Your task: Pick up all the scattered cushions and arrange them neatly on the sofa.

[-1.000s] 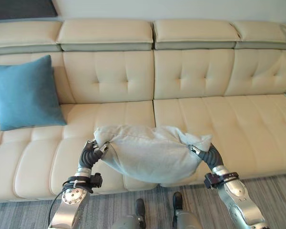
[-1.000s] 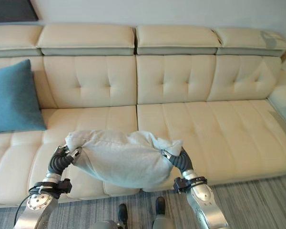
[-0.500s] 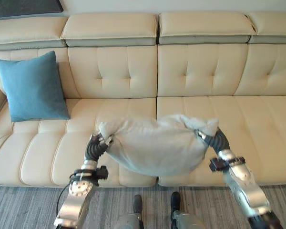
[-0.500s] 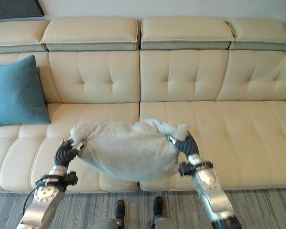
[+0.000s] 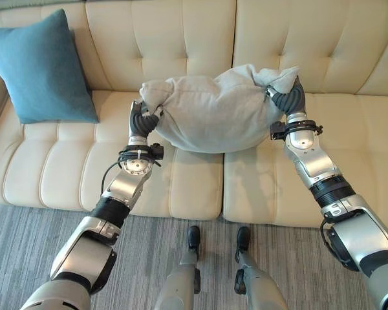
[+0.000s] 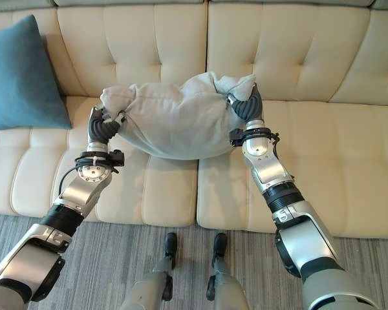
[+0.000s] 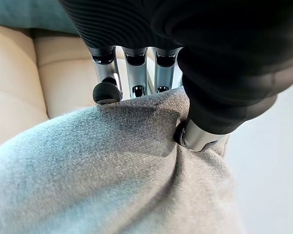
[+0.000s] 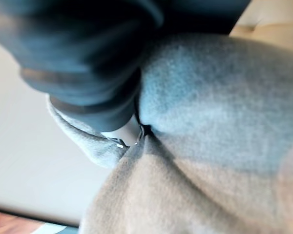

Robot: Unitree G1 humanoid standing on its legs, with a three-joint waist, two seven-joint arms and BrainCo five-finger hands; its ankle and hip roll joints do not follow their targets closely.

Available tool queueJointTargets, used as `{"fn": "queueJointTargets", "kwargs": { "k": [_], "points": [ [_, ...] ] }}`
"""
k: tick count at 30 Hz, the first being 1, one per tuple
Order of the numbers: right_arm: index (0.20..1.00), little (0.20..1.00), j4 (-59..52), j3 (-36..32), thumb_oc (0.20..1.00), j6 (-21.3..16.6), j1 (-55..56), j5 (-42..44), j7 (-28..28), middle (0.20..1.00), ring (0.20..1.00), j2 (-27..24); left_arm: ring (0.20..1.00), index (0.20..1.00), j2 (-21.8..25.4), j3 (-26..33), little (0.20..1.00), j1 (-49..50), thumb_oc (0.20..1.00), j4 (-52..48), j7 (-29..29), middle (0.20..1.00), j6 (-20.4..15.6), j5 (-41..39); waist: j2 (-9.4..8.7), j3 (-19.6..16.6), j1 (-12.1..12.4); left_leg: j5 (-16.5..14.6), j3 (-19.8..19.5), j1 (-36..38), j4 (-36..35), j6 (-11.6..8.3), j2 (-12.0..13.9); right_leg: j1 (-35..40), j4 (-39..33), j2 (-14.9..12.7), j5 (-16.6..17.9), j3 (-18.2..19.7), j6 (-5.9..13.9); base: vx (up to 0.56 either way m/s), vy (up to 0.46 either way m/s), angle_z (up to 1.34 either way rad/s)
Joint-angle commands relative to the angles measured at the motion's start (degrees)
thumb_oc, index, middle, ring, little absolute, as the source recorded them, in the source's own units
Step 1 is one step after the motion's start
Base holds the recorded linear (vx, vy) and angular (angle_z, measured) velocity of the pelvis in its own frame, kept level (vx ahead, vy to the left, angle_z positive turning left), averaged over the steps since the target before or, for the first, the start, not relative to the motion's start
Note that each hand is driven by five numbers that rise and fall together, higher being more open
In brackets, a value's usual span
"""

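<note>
A light grey cushion (image 5: 213,113) hangs between my two hands, above the seat of the cream sofa (image 5: 181,174) and close to its backrest. My left hand (image 5: 142,119) pinches the cushion's left corner, its thumb (image 7: 198,136) and fingers (image 7: 105,90) pressed into the cloth. At the right corner my right hand (image 5: 286,100) is curled into the fabric (image 8: 210,122). A blue cushion (image 5: 42,64) leans upright against the backrest at the sofa's left end.
The sofa's seat runs wide on both sides of the grey cushion, bare to the right (image 5: 349,129). Grey striped carpet (image 5: 26,239) lies in front of the sofa.
Both hands have carried the grey cushion up and forward, from the seat's front edge to near the backrest. The camera has tipped down and come closer to the sofa.
</note>
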Motion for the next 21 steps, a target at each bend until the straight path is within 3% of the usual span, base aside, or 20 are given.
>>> {"fn": "queueJointTargets", "kwargs": {
  "k": [1, 2, 13, 14, 18, 21],
  "points": [
    [0.501, 0.501, -3.4, 2.7, 0.501, -5.2, -8.9, -1.8, -1.7, 0.501, 0.501, -0.3, 1.000, 1.000, 1.9, -1.3, 1.000, -9.4, 1.000, 1.4, 0.9, 1.000, -4.1, 2.2, -2.25, -0.4, 0.1, -6.0, -0.3, 1.9, 2.4, -3.85, 1.1, -1.9, 7.7, -3.7, -8.6, 2.6, 5.74, 0.03, 0.016, 0.03],
    [1.000, 1.000, -1.4, 2.3, 1.000, -4.9, -10.1, -1.6, -3.2, 1.000, 1.000, -1.0, 1.000, 1.000, 3.1, -2.5, 1.000, -12.4, 1.000, 4.6, 0.8, 1.000, -3.5, 2.3, -2.15, 0.0, -0.2, -5.4, -0.4, 1.4, 1.6, -3.94, 1.0, -2.3, 7.3, -3.6, -8.3, 2.7, 5.99, 0.04, 0.011, 0.03],
    [1.000, 1.000, 8.4, 3.4, 1.000, -3.7, -18.2, 6.1, -2.6, 1.000, 1.000, -11.0, 1.000, 1.000, 16.1, -2.7, 1.000, -19.7, 1.000, 12.8, -2.6, 1.000, -3.7, -3.4, -2.64, -0.4, -0.2, -5.1, -0.3, 1.2, 0.1, -3.74, 0.4, -2.4, 4.8, -3.6, -6.6, 3.8, 6.83, 0.02, 0.012, 0.01],
    [1.000, 1.000, 10.6, 3.5, 1.000, -3.2, -18.8, 9.5, -1.8, 1.000, 1.000, -13.8, 1.000, 1.000, 18.7, -1.1, 1.000, -19.1, 1.000, 14.0, -3.3, 1.000, -4.0, -6.5, -2.65, -0.8, -0.1, -5.1, -0.3, 1.7, -0.3, -3.78, 0.2, -1.8, 4.2, -3.7, -6.4, 3.9, 6.94, 0.02, 0.044, -0.01],
    [1.000, 1.000, 10.0, 3.0, 1.000, -2.7, -17.0, 11.1, -0.7, 1.000, 1.000, -16.0, 1.000, 1.000, 20.8, 1.3, 1.000, -16.3, 1.000, 13.1, -4.2, 1.000, -4.1, -8.1, -2.63, -1.1, -0.1, -5.1, -0.1, 2.7, -0.7, -3.74, 0.0, -0.8, 3.9, -3.8, -6.3, 3.8, 6.92, 0.00, 0.020, 0.00],
    [1.000, 1.000, 4.0, -2.2, 1.000, -3.4, -8.8, 11.6, 0.3, 1.000, 1.000, -16.9, 1.000, 1.000, 21.0, 5.7, 1.000, -7.8, 1.000, 6.4, -5.0, 1.000, -4.6, -6.2, -2.80, -1.2, -0.2, -5.5, 0.1, 3.8, -0.8, -3.68, -0.1, 0.4, 3.4, -3.9, -6.3, 3.8, 6.92, 0.02, 0.021, 0.00]
  ]
}}
